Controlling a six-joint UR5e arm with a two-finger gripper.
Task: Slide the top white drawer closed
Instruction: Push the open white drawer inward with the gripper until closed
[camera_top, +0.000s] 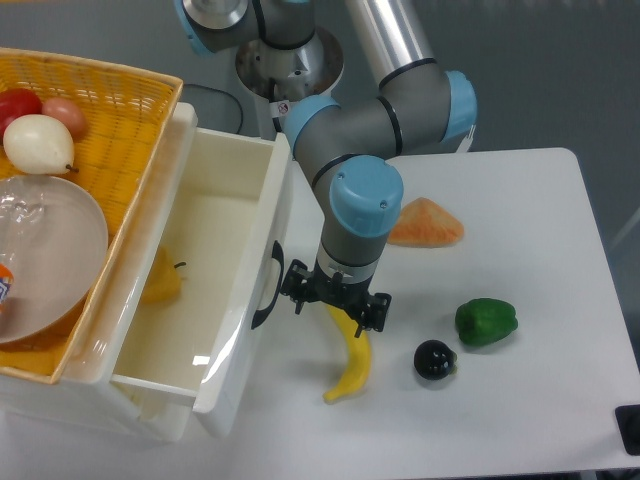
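Note:
The top white drawer (243, 335) stands partly pulled out on the left, its front panel angled toward the table, with a black arched handle (263, 291). A yellow pepper (161, 280) lies inside it, half hidden under the cabinet edge. My gripper (335, 303) points down just right of the drawer front. It is open, and its left finger (297, 293) is close beside the handle. It holds nothing.
A yellow banana (352, 362) lies on the table under the gripper. To the right are a black round fruit (435, 359), a green pepper (486, 322) and an orange wedge (426, 224). A yellow wicker basket (120, 110) with fruit and a plate (50, 250) sits above the drawer.

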